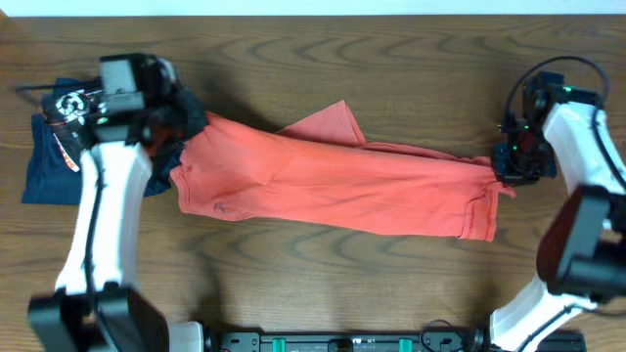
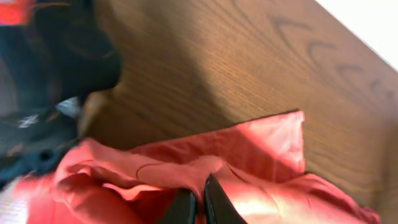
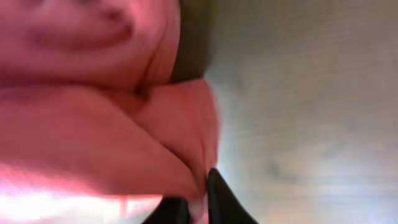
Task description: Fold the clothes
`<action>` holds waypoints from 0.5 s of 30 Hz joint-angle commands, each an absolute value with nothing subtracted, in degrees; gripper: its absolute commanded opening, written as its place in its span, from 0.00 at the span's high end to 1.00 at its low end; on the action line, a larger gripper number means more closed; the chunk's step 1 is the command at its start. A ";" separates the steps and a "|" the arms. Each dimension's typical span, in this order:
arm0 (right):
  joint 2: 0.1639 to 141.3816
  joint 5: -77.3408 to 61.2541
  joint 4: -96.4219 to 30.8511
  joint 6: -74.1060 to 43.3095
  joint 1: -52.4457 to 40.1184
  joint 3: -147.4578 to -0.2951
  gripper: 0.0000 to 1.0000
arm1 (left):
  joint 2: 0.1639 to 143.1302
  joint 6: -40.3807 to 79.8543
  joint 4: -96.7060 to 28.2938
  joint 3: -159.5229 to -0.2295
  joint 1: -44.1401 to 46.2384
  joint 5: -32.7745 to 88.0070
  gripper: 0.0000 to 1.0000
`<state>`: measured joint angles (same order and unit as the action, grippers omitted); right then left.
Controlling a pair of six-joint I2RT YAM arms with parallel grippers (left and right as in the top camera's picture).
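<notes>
Table: wooden table (image 1: 293, 59), grain running left to right.
Shirt: coral-red shirt (image 1: 333, 186) is laid out as a long band across the middle of the table, stretched from left to right and slightly slanted, with the right end nearer. It is creased along its length.
Left gripper: left gripper (image 1: 188, 127) is placed at the left end of the shirt. In the wrist view its fingers (image 2: 214, 202) are pressed almost together, and bunched red cloth is clamped at their tips.
Right gripper: right gripper (image 1: 504, 174) is placed at the right end of the shirt. In the wrist view its fingers (image 3: 227, 205) are only narrowly apart, and a fold of red cloth is pinched between them.
Dark garment: a dark garment (image 1: 49, 171) is seen at the far left, partly under the left arm and just beside the shirt's left end.
</notes>
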<state>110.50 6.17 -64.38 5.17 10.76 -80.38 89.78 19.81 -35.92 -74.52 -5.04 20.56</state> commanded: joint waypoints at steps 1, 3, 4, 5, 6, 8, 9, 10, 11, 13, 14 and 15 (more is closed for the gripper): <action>113.69 7.77 -60.14 5.15 11.29 -80.09 0.83 | 91.81 18.41 -33.23 -75.09 -3.36 19.86 0.94; 114.48 9.65 -56.90 4.03 11.29 -80.09 0.78 | 92.53 18.41 -31.94 -75.09 -2.70 19.84 0.94; 114.48 11.03 -55.75 3.22 11.29 -80.09 0.75 | 92.64 18.41 -31.68 -75.09 -2.48 19.84 0.94; 114.24 12.40 -54.50 2.70 11.31 -80.25 0.73 | 92.64 18.41 -31.51 -75.09 -2.26 19.84 0.94; 113.95 13.02 -54.04 2.70 11.31 -80.47 0.73 | 92.62 18.41 -31.40 -75.09 -2.15 19.84 0.94; 113.21 13.32 -54.06 2.85 11.31 -81.01 0.73 | 92.62 18.41 -31.40 -75.09 -2.15 19.84 0.94; 112.66 13.15 -54.24 2.85 11.31 -81.03 0.75 | 92.62 18.41 -31.44 -75.09 -2.15 19.84 0.94; 112.20 12.86 -54.52 2.85 11.31 -81.03 0.76 | 92.62 18.44 -31.42 -75.09 -2.15 19.84 0.94; 111.90 12.32 -54.83 2.92 11.31 -81.03 0.76 | 92.62 18.44 -31.40 -75.09 -2.15 19.84 0.94; 111.70 9.52 -55.40 4.36 11.31 -81.03 0.76 | 92.62 18.44 -31.42 -75.09 -2.15 19.84 0.94; 111.70 7.29 -55.57 5.48 11.31 -80.95 0.75 | 92.62 18.44 -31.44 -75.09 -2.15 19.86 0.94; 111.72 5.23 -55.55 6.57 11.29 -80.75 0.72 | 92.62 18.44 -31.48 -75.09 -2.15 19.86 0.94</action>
<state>113.56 9.78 -55.44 4.14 10.76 -80.18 92.90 19.40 -31.59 -74.52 -2.17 20.56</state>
